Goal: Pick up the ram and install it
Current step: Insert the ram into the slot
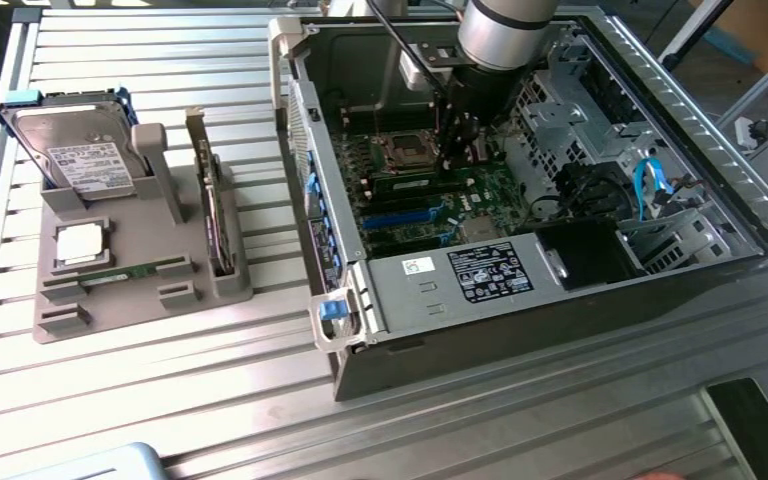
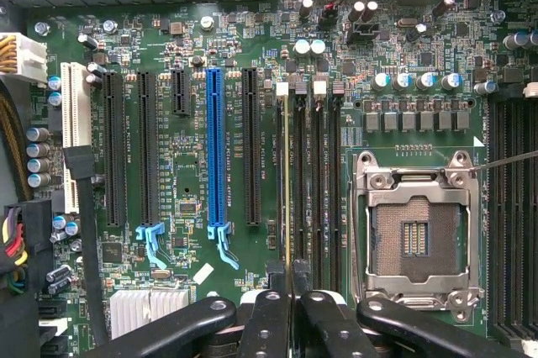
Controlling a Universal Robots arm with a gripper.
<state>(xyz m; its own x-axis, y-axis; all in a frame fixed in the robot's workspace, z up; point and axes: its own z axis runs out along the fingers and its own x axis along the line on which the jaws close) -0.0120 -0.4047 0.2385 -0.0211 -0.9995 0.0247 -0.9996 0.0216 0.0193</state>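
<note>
Green and thin, the ram [image 2: 288,181] stands on its edge between the black fingers [image 2: 267,324] of the claw [image 2: 290,286]. The claw is pinching the ram, one finger pressed on each side of it. The ram runs right along the first slot in a row of long black slots [image 2: 318,181], on the side of the row nearest the blue slot [image 2: 215,148]. You cannot tell if it is pushed all the way in. On the other side of the row sits a shiny square socket [image 2: 418,236].

In the exterior view, the arm [image 1: 504,30] reaches down into the open computer case [image 1: 518,335], and the claw [image 1: 462,140] is low over the green board [image 1: 484,190]. The case stands on a metal table [image 1: 157,400]. On the exterior view's left, well apart from the case, a grey holder [image 1: 91,300] carries a silver hard drive [image 1: 84,155] and an upright card [image 1: 204,200]. A small green strip [image 1: 131,272] stands on its edge in the holder.
</note>
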